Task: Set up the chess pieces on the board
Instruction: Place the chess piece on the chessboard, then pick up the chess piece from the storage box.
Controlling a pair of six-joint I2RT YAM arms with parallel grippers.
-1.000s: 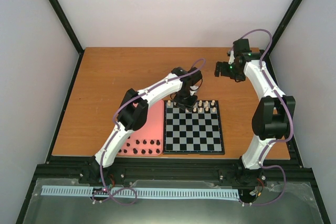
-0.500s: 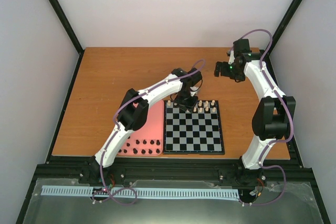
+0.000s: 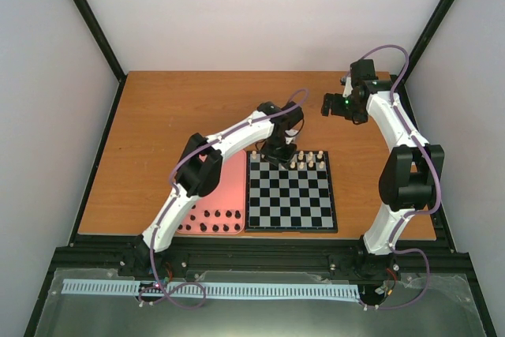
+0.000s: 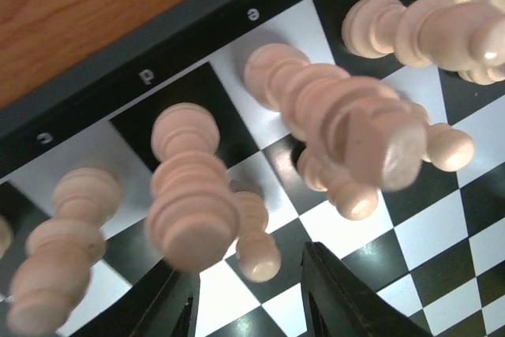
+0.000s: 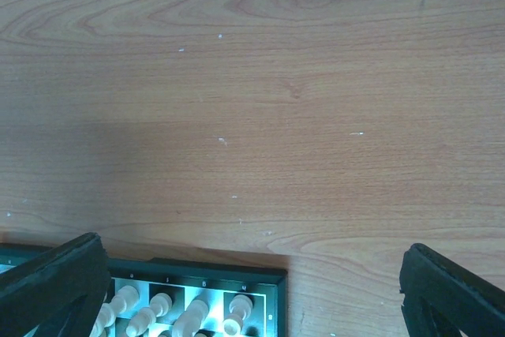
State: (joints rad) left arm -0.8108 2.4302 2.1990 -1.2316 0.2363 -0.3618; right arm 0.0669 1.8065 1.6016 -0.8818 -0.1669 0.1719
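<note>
The chessboard (image 3: pixel 290 219) lies at the table's front middle, with cream pieces (image 3: pixel 309 160) in its far rows. Black pieces (image 3: pixel 218 221) lie in the pink tray (image 3: pixel 229 187) left of it. My left gripper (image 3: pixel 278 154) hangs low over the middle of the board's far side; in the left wrist view it (image 4: pixel 248 305) is open around a small cream pawn (image 4: pixel 257 244), with several taller cream pieces (image 4: pixel 347 116) close by. My right gripper (image 3: pixel 332 106) is open and empty, held above bare table beyond the board, whose far right corner (image 5: pixel 268 282) shows in the right wrist view.
The orange wooden table (image 3: pixel 181 116) stretches behind and left of the board. Black frame rails (image 3: pixel 237 254) run along the near edge, white walls on three sides.
</note>
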